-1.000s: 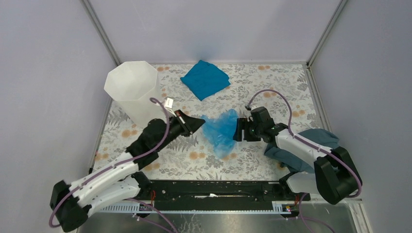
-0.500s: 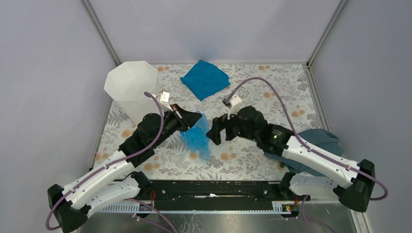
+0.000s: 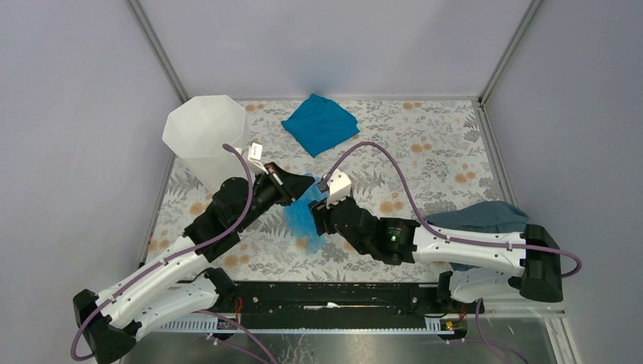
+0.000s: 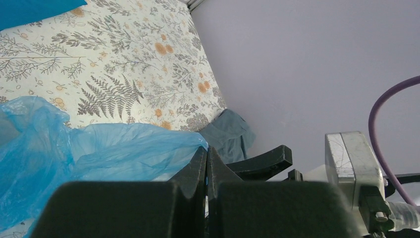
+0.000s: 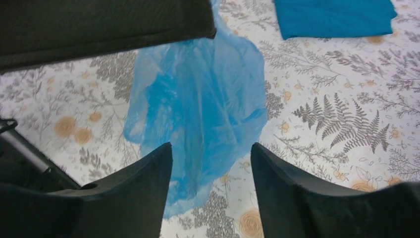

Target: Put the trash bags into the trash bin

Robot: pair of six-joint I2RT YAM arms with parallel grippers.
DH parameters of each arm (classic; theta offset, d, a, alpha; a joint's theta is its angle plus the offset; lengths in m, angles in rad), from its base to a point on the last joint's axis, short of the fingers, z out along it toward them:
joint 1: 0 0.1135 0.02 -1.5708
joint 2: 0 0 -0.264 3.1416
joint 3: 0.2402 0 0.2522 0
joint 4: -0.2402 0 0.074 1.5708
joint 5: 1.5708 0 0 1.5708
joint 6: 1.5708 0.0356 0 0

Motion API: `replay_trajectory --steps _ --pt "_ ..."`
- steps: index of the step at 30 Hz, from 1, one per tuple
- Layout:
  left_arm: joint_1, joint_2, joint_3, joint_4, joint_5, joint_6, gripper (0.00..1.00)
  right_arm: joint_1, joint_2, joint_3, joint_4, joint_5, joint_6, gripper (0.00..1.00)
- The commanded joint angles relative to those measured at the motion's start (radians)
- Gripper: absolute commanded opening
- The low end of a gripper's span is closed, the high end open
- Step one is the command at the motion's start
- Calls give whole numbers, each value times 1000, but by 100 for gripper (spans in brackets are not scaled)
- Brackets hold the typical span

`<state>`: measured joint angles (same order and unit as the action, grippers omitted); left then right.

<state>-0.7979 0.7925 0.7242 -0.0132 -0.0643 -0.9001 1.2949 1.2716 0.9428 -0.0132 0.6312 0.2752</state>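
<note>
The trash bag (image 3: 302, 218), a thin see-through light-blue film, hangs from my left gripper (image 3: 308, 182), which is shut on its top edge, and it trails down onto the floral table. In the left wrist view the film (image 4: 99, 148) bunches left of the closed fingertips of the left gripper (image 4: 207, 149). My right gripper (image 3: 319, 218) is open just right of the bag, touching nothing. The right wrist view shows the bag (image 5: 203, 99) beyond the spread right gripper (image 5: 211, 147). The trash bin (image 3: 206, 142), a tall white faceted bin, stands upright at the back left.
A folded teal cloth (image 3: 320, 123) lies at the back centre, also in the right wrist view (image 5: 337, 17). A dull grey-blue cloth (image 3: 489, 216) lies at the right, partly under the right arm. Grey walls close in the table on three sides.
The left gripper has lifted the bag a little. The right arm has swung left, towards the bag, with its jaws open.
</note>
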Motion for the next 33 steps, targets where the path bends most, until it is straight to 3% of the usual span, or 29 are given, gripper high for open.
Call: replay_trajectory --steps 1,3,4,7,8,9,12,14,24,33 --pt "-4 -12 19 30 6 -1 0 4 48 7 195 78 -8 63" --pt "-4 -11 19 29 6 1 0 4 71 -2 229 80 10 62" --pt "-4 -10 21 28 6 3 0 4 79 -13 245 97 25 57" --pt "-4 -10 33 16 2 24 1 -33 66 -45 236 102 106 15" --pt "-4 -9 46 -33 -10 37 10 -63 49 -61 229 54 143 5" --pt "-4 -11 57 -65 -22 57 26 -107 29 -81 229 -43 179 0" --pt "-4 -27 60 -142 -46 118 76 -239 -41 -167 270 -271 283 0" --pt "-4 -60 16 -160 -45 123 97 -293 -85 -201 262 -344 311 0" --pt "-2 -203 -246 -138 55 63 99 -582 -235 -338 186 -686 356 0" --pt "-3 6 -298 113 221 50 95 -658 -214 -329 154 -795 351 0"
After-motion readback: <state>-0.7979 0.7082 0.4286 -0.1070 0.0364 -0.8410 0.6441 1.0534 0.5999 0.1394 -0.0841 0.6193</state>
